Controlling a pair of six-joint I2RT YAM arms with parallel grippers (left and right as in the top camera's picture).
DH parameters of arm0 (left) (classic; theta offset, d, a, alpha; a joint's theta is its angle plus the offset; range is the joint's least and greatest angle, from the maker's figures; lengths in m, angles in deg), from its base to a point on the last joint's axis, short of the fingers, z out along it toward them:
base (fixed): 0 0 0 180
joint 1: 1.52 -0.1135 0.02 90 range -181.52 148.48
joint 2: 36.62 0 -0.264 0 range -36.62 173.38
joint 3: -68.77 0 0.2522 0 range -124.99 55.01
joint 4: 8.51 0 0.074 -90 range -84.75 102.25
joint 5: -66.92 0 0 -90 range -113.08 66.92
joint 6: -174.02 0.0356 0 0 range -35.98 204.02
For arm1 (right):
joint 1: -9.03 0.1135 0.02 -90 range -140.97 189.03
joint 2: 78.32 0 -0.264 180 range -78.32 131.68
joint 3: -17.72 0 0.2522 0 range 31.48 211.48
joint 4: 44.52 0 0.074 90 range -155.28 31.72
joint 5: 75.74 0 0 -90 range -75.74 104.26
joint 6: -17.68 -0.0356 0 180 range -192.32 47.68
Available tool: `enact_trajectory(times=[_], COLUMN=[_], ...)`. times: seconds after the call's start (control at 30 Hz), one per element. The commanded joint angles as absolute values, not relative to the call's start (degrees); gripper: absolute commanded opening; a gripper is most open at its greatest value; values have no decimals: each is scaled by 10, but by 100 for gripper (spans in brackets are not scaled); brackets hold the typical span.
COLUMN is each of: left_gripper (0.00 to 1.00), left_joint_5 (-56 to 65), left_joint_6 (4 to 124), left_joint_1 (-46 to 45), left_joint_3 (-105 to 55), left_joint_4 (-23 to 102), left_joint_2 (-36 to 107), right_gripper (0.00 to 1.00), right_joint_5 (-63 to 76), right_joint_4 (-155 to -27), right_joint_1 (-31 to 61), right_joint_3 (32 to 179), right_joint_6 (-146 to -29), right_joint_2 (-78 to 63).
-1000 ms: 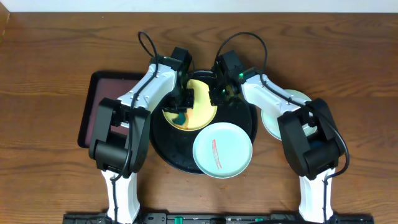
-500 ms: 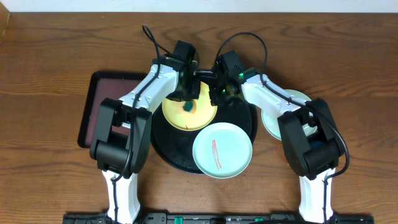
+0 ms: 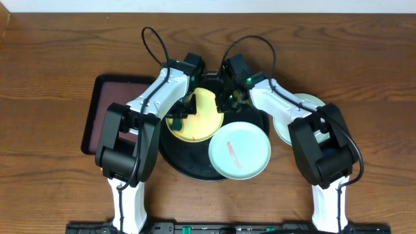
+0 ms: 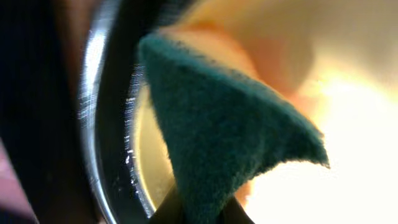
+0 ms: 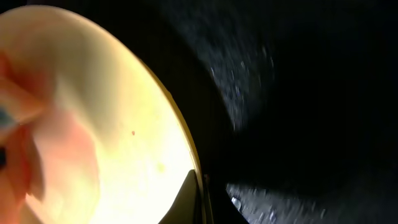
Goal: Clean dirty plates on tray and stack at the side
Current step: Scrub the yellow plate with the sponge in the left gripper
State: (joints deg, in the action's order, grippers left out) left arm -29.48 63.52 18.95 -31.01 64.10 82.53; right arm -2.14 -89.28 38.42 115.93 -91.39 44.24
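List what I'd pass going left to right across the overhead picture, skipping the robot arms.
maroon tray → yellow plate → mint plate with a red smear → second mint plate

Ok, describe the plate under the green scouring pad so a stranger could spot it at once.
Find the round black tray at centre. Two plates lie on it; the pale yellow plate is the far one, under the green scouring pad. Its colour sets it apart: the streaked near plate and the plate off the tray to the right are mint green.
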Motion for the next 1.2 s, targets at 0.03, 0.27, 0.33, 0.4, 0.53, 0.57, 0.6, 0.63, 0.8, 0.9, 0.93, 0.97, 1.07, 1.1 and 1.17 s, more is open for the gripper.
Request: enact_trajectory(times=[0.03, 0.27, 0.33, 0.4, 0.53, 0.57, 0.6, 0.63, 0.8, 0.9, 0.93, 0.97, 1.07, 1.1, 1.17], left_gripper=[7, 7, 7, 8, 8, 7, 7, 8, 7, 7, 8, 8, 7, 7, 7], left_joint_5=[-159, -70, -70, -72, -171, -219, -270, -322, -448, -451, -450, -450, -448, -445, -431], left_joint_6=[758, 816, 816, 810, 731, 698, 665, 631, 582, 582, 582, 582, 582, 582, 587], left_joint_1=[182, 182, 182, 182, 182, 182, 182, 182, 181, 174, 170, 166, 152, 146, 133], left_joint_3=[-306, -306, -306, -306, -306, -306, -306, -306, -310, -333, -342, -352, -384, -391, -404], left_joint_4=[664, 613, 589, 561, 504, 495, 491, 490, 500, 530, 540, 550, 592, 607, 638], left_joint_2=[830, 830, 830, 830, 830, 830, 830, 830, 827, 817, 812, 805, 783, 774, 753], right_gripper=[1, 1, 1, 1, 1, 1, 1, 1, 1, 1, 1, 1, 1, 1, 1], right_joint_5=[7, 7, 7, 7, 7, 7, 7, 7, 7, 7, 7, 7, 7, 7, 7], right_joint_4=[-898, -906, -907, -909, -909, -909, -909, -909, -909, -909, -909, -909, -912, -913, -916], right_joint_1=[376, 376, 376, 376, 376, 376, 376, 376, 376, 376, 376, 376, 376, 376, 376], right_joint_3=[1165, 1165, 1165, 1165, 1165, 1165, 1165, 1165, 1165, 1165, 1165, 1165, 1165, 1165, 1166], right_joint_6=[-920, -920, -920, -920, -920, -920, -920, -920, -920, -920, -920, -920, -920, -920, -920], right_joint_2=[450, 450, 450, 450, 450, 450, 450, 450, 450, 450, 450, 450, 450, 450, 449])
